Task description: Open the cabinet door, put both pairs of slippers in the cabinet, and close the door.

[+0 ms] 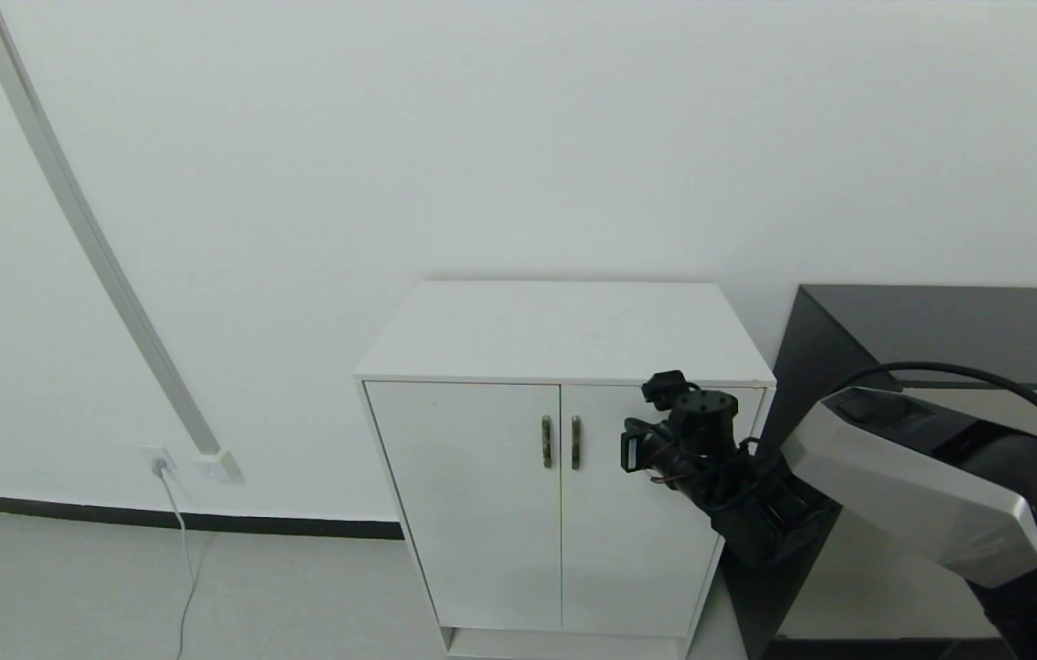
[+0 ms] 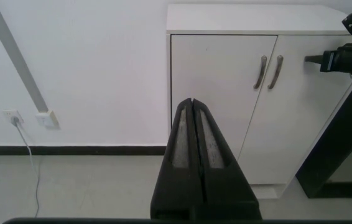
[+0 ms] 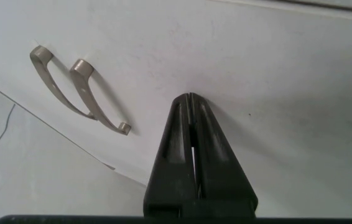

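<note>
The white cabinet (image 1: 564,330) stands against the wall with both doors shut. Its two metal handles (image 1: 561,443) sit side by side at the middle seam. My right gripper (image 1: 630,451) is shut and empty, held just in front of the right door (image 1: 637,550), a little to the right of the handles. From the right wrist its tips (image 3: 190,98) point at the door panel, close to it, with the handles (image 3: 79,93) off to one side. My left gripper (image 2: 191,102) is shut and empty, farther back, facing the cabinet (image 2: 219,81) from the left front.
A dark piece of furniture (image 1: 940,321) stands right up against the cabinet's right side. On the wall to the left are a slanted cable duct (image 1: 87,229) and a socket (image 1: 157,458) with a cable hanging to the floor. Bare floor (image 1: 206,596) lies left of the cabinet.
</note>
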Available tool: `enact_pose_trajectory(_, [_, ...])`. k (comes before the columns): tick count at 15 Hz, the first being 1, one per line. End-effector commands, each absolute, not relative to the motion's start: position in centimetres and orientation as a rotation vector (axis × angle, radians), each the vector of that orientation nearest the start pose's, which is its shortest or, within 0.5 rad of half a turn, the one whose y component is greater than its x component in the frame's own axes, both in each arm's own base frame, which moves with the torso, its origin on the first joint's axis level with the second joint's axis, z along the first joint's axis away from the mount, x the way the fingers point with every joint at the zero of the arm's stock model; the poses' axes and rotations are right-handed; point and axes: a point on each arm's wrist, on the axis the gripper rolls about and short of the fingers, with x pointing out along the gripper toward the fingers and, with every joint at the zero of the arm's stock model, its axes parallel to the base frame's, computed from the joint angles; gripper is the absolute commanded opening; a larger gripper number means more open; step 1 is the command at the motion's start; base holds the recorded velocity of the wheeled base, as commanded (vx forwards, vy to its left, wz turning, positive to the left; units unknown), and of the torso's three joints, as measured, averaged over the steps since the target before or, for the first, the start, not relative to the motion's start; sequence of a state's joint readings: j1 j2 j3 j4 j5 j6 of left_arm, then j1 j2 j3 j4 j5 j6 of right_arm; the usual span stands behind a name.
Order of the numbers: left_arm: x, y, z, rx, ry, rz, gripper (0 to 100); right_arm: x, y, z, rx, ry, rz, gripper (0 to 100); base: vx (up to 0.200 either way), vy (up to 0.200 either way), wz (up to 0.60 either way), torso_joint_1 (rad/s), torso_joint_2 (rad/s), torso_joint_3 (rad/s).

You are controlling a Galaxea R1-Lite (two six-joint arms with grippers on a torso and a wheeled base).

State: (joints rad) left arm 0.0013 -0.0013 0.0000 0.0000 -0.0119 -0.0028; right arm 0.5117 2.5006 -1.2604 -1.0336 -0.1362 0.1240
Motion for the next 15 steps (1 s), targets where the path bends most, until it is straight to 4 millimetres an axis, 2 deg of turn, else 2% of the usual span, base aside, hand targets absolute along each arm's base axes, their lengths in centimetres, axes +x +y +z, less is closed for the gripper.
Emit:
enact_pose_trajectory(1, [-2.3,0.0,7.5,-0.003,0.000,-0.011,0,41.1,22.7,1.8,0.058,0.216,0.360,0,0.000,0.000,0.00,0.000,0.00,0.000])
enact_pose_trajectory(6, [-2.3,0.0,7.5,-0.003,0.000,-0.011,0,41.2,22.7,1.5,0.056,0.220,0.360,0,0.000,0.000,0.00,0.000,0.00,0.000])
enact_pose_trajectory(8, [-2.3,0.0,7.5,-0.005,0.000,-0.011,0,40.7,22.6,1.9,0.057,0.220,0.360,0,0.000,0.000,0.00,0.000,0.00,0.000])
enact_pose_trajectory(12, [-2.3,0.0,7.5,-0.005,0.000,-0.011,0,38.1,21.7,3.9,0.054,0.225,0.367,0,0.000,0.000,0.00,0.000,0.00,0.000])
enact_pose_trajectory(15, [-2.3,0.0,7.5,-0.006,0.000,-0.011,0,36.2,19.1,5.7,0.067,0.194,0.330,0,0.000,0.000,0.00,0.000,0.00,0.000])
